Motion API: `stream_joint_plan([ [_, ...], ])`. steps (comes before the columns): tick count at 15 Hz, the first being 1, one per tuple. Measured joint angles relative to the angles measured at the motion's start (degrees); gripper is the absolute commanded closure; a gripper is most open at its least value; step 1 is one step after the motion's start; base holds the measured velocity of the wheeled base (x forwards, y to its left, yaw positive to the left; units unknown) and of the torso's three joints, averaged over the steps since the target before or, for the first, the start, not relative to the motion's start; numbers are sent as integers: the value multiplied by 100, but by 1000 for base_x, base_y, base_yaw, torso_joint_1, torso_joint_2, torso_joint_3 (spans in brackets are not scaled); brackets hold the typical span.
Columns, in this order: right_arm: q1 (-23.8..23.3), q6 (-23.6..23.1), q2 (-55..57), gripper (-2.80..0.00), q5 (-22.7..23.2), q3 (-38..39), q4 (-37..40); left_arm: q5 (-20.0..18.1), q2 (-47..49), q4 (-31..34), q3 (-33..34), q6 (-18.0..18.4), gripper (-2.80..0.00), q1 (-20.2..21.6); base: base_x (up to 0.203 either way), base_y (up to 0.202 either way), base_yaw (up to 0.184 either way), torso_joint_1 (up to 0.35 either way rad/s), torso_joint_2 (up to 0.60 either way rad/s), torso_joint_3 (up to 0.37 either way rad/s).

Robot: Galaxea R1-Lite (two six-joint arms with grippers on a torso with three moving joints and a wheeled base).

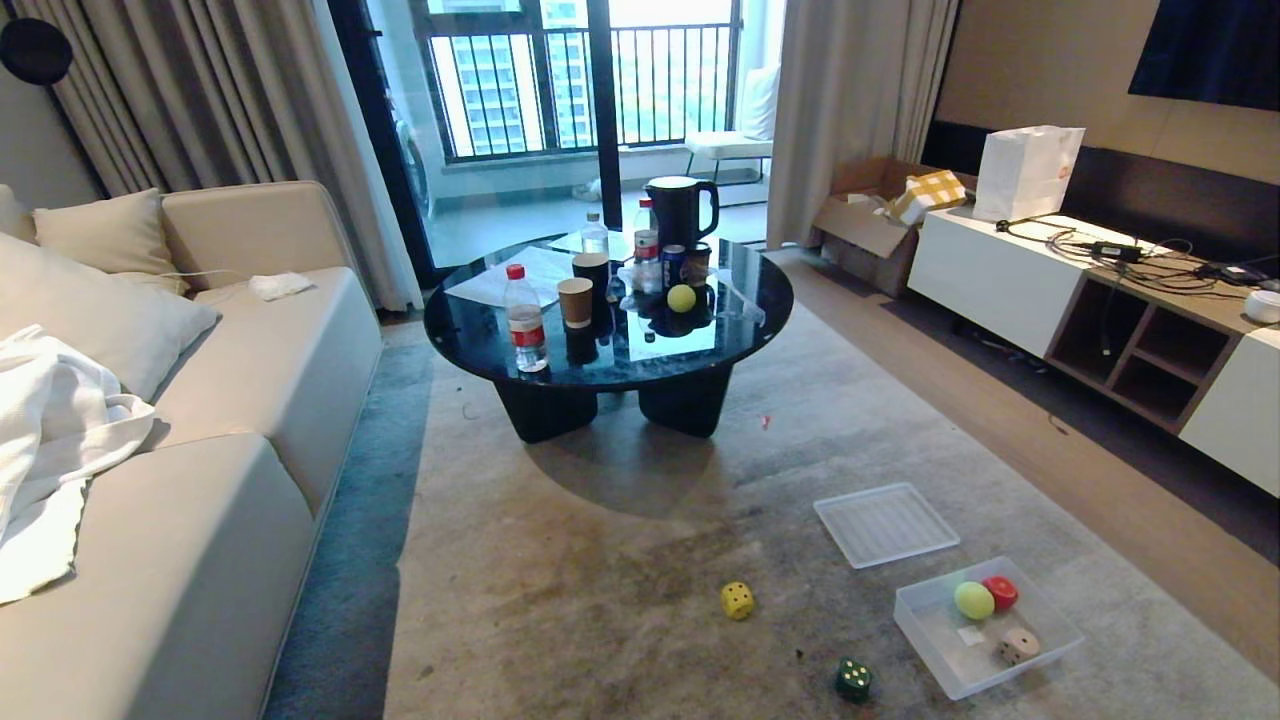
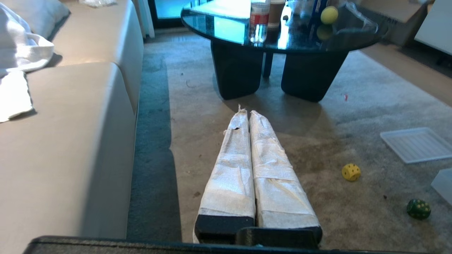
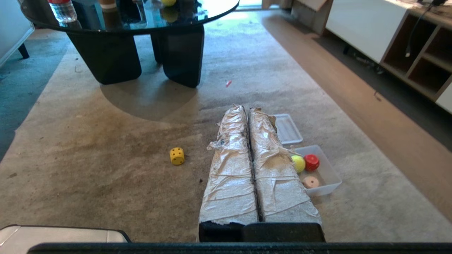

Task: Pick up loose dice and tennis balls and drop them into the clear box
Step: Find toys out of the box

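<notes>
The yellow die (image 3: 177,155) is seen on the carpet (image 3: 106,176), just off the inner side of the closed, empty right gripper (image 3: 249,110), judged nearer than the closed left gripper (image 2: 246,113), with the clear box (image 3: 330,176) on the opposite side.

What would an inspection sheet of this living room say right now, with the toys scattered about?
Surface: worn beige carpet, stained.
Job's things: yellow die and dark green die loose on the carpet; one fuzzy tennis ball inside the clear plastic box, another on the round black glass table.
Clutter: red rounded piece and beige die in the box; ribbed translucent lid beside it.
Grippers: left gripper and right gripper shut, empty, above the carpet.
Cables: black wires on the white sideboard.
Surroundings: beige sofa, curtains, balcony.
</notes>
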State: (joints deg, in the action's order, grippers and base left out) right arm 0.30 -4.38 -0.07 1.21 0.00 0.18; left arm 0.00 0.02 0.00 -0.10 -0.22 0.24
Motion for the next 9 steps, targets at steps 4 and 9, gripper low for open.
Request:
stream_joint_plan([
  [4, 5, 0, 0, 0, 2, 0, -2, 0, 0, 0, 0, 0, 0, -1, 0, 0, 0, 0, 1, -7],
  [9, 0, -2, 0, 0, 0, 0, -2, 0, 0, 0, 0, 0, 0, -2, 0, 0, 0, 2, 2, -172],
])
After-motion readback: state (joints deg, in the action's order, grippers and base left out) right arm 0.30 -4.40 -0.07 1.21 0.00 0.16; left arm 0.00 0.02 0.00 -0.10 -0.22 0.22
